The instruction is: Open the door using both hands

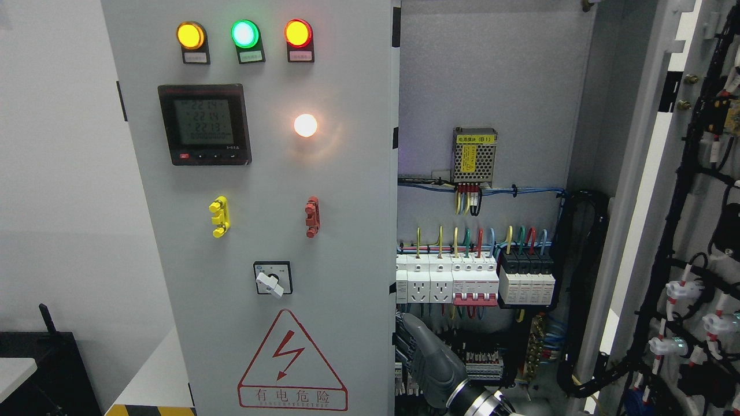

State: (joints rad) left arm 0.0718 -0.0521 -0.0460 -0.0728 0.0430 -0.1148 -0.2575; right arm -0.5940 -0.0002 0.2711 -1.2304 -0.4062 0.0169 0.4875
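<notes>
The left door [260, 231] of the electrical cabinet [491, 86] is a grey metal panel filling the middle of the view, its right edge standing against the open cabinet interior. The right door [699, 231] is swung wide at the right edge, its inner face strung with black cable looms. On the left door: three round lamps across the top, yellow, green and red [298, 33]; one black digital meter [204, 124] below them; one glowing white lamp [305, 125]; two handles, one yellow [219, 216] and one red [312, 216]; one rotary switch [272, 278]; one red triangular warning sign [292, 361]. The right robot hand [425, 352] reaches up from the bottom edge, its grey fingers at the left door's right edge; whether they grip it I cannot tell
</notes>
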